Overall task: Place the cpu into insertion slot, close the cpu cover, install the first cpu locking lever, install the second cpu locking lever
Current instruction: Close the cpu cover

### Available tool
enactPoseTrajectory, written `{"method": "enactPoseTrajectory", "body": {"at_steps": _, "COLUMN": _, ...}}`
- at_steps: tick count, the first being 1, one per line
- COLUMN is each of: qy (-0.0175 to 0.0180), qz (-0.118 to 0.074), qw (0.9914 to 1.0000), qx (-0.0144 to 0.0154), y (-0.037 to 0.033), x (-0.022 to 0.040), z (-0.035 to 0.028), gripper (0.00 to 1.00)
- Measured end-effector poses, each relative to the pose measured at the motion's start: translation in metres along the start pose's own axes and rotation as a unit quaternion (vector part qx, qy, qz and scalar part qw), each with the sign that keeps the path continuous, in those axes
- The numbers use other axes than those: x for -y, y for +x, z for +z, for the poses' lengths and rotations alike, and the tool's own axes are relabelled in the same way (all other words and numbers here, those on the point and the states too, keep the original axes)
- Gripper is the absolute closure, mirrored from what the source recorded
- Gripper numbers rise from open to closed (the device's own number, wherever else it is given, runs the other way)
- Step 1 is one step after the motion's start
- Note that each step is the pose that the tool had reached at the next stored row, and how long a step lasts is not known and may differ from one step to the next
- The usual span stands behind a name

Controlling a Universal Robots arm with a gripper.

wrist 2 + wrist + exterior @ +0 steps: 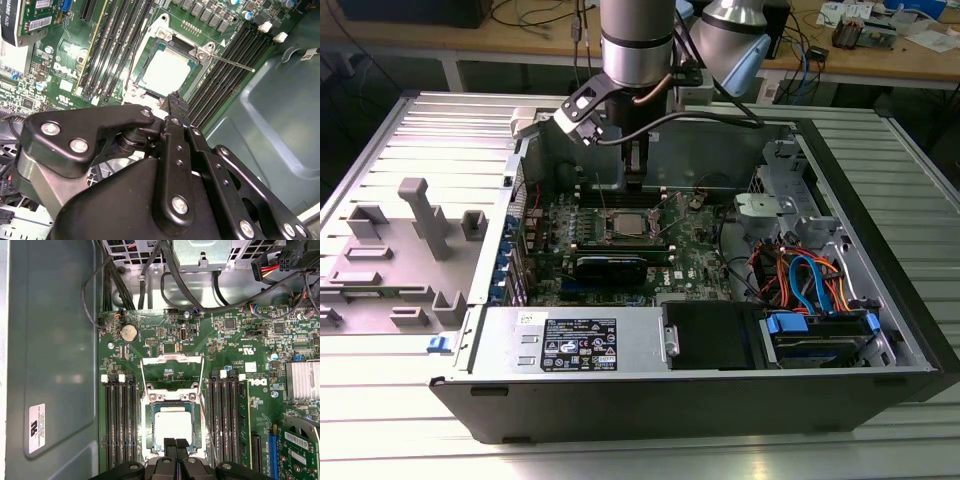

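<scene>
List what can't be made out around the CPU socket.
- The insertion slot contact field: covered by the cpu in both wrist views.
- Slot's near rim: behind the hand in the first wrist view.
- Whether the hand touches the cpu: cannot tell; its own body blocks that spot in the second wrist view.
- Slot parts in the exterior view: too small.

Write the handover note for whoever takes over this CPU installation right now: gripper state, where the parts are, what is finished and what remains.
Gripper: shut, with nothing visible between its tips, poised at the socket's edge.
Cpu: seated in the insertion slot on the motherboard, silver top up.
Cpu cover: stands raised open, leaving the chip uncovered.
Done: cpu placed.
Left: closing the cover, then both locking levers. One thin lever juts out beside the socket, apparently unlatched.
</scene>
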State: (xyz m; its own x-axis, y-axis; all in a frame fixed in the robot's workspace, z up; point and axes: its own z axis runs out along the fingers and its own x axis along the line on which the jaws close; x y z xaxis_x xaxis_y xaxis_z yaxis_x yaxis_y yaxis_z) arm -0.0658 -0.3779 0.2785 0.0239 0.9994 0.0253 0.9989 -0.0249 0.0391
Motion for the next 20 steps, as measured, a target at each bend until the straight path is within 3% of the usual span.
{"method": "enactPoseTrajectory", "body": {"at_steps": 14, "qy": 0.0, "qz": 0.0, "qw": 1.0, "qx": 0.0, "y": 0.0002, "x": -0.0004, "z": -0.01, "gripper": 0.89}}
{"method": "enactPoseTrajectory", "body": {"at_steps": 20, "qy": 0.0, "qz": 0.0, "qw": 1.0, "qx": -0.0001, "y": 0.0002, "x": -0.0008, "z": -0.0111, "gripper": 0.89}}
